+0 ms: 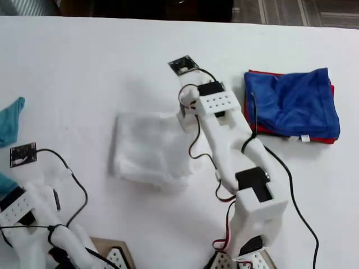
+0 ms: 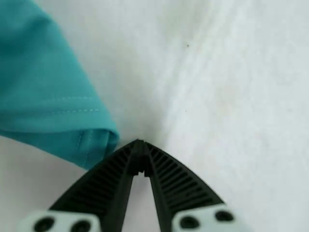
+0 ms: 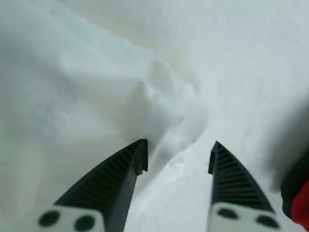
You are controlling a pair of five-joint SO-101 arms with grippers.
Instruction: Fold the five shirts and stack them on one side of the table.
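Pincer on the right (image 3: pixel 178 145) spread at white shirt (image 1: pixel 146 148) — left pincer (image 2: pixel 139 145) closed

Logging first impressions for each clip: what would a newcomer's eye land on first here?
Most likely the blue shirt lying on a red shirt at the right of the high view, the strongest colour on the white table. Next, the right gripper, open at the edge of the white shirt mid-table. A teal shirt lies at the left edge, beside the shut left gripper.
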